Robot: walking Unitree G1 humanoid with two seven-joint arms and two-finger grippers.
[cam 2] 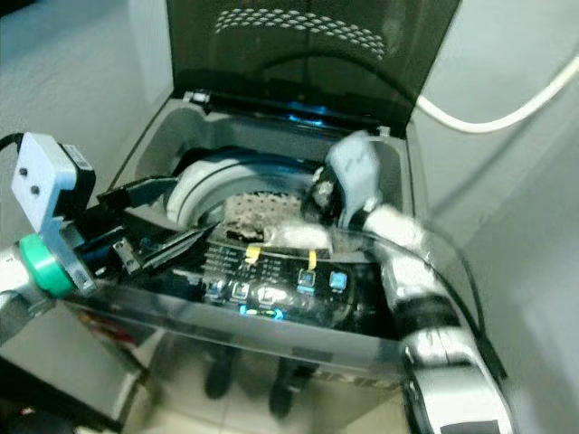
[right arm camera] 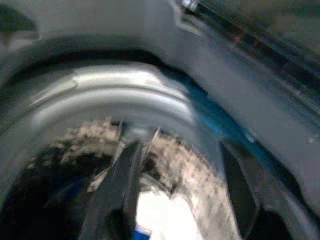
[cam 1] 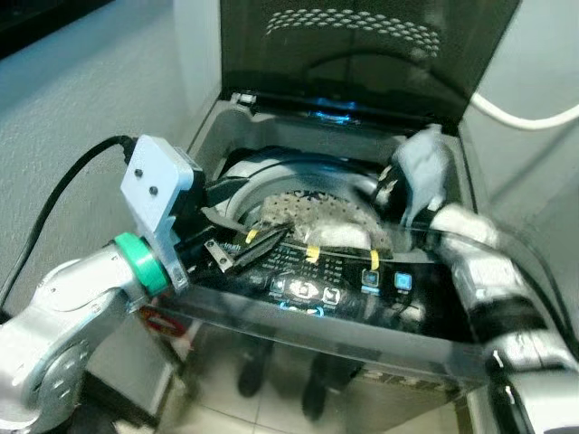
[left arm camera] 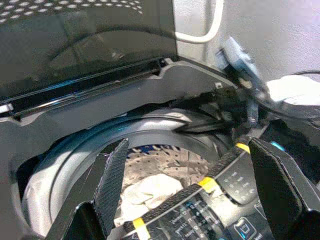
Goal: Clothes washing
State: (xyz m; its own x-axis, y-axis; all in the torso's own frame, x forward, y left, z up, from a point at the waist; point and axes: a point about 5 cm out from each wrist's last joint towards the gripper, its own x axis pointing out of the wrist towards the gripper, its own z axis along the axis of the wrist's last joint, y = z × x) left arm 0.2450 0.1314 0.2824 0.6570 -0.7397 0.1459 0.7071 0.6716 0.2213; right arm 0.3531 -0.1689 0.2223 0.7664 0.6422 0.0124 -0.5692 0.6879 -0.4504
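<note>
A top-loading washing machine [cam 1: 210, 127] stands before me with its dark lid [cam 1: 362, 45] raised. Inside the steel drum [cam 1: 271, 174] lies a heap of pale clothes [cam 1: 303, 217], also seen as clothes [left arm camera: 150, 190] in the left wrist view. My left gripper [cam 1: 262, 212] hovers open over the front left of the opening, just above the lit control panel [cam 1: 308, 289]. My right gripper [cam 1: 389, 194] reaches down at the drum's right rim. In the blurred right wrist view, the right gripper [right arm camera: 180, 150] has its fingers apart above the clothes [right arm camera: 165, 210].
A white hose [cam 1: 525, 117] runs along the wall at the back right. A black cable [cam 1: 63, 190] loops from my left wrist beside the left wall. A pale tiled floor [cam 1: 226, 420] lies in front of the machine.
</note>
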